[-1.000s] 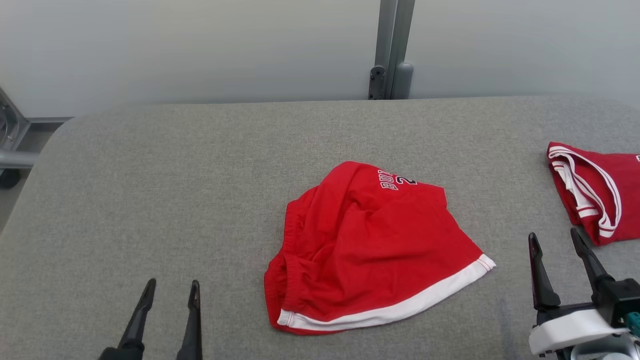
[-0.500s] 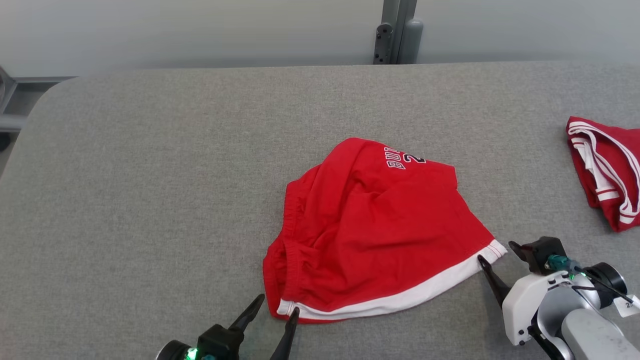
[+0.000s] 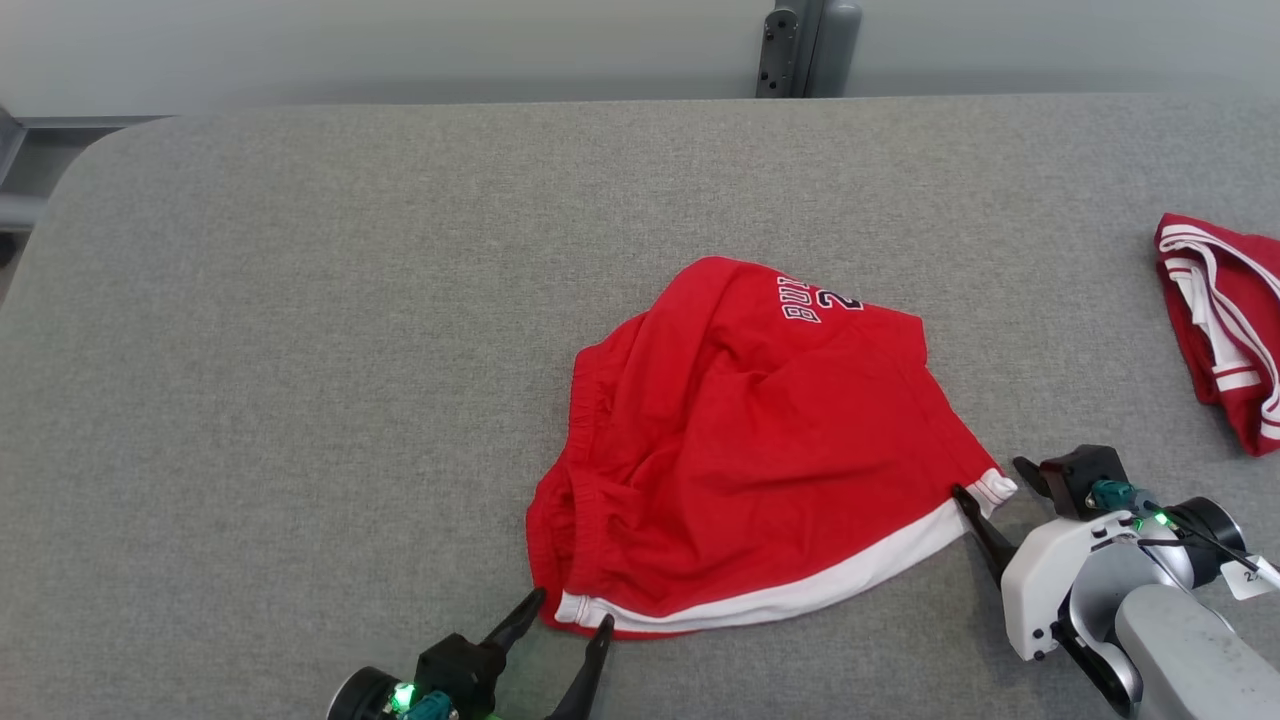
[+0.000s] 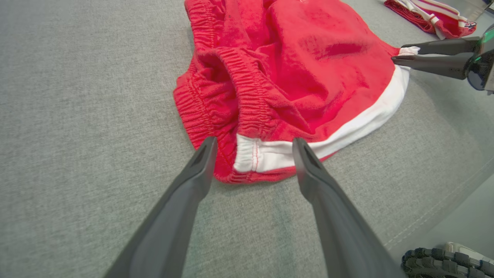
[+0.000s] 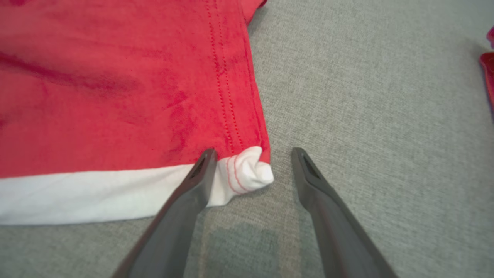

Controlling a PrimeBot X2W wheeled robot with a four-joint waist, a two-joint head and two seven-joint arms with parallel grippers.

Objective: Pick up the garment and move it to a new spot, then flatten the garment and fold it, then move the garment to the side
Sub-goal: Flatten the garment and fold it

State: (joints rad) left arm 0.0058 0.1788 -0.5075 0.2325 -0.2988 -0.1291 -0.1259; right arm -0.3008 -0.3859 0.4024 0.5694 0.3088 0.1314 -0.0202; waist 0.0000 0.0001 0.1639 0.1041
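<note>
Crumpled red shorts (image 3: 750, 450) with a white hem band and black lettering lie mid-table. My left gripper (image 3: 572, 607) is open at the near left corner; in the left wrist view its fingertips (image 4: 254, 141) straddle the white hem end (image 4: 251, 154) beside the elastic waistband (image 4: 247, 96). My right gripper (image 3: 990, 478) is open at the right hem corner. In the right wrist view its tips (image 5: 253, 150) flank the curled white corner (image 5: 247, 173), with the left finger (image 5: 200, 170) lying over the hem. Neither gripper is shut on the cloth.
A second red garment with white stripes (image 3: 1220, 330) lies at the table's right edge. The grey fabric table (image 3: 300, 350) stretches wide to the left and back. A grey post (image 3: 805, 45) stands behind the far edge. The table's near edge (image 4: 436, 208) runs close to the left gripper.
The head camera has tilted down. Both grippers have moved down and inward to the shorts: the left one now straddles the left hem end, the right one reaches the right hem corner.
</note>
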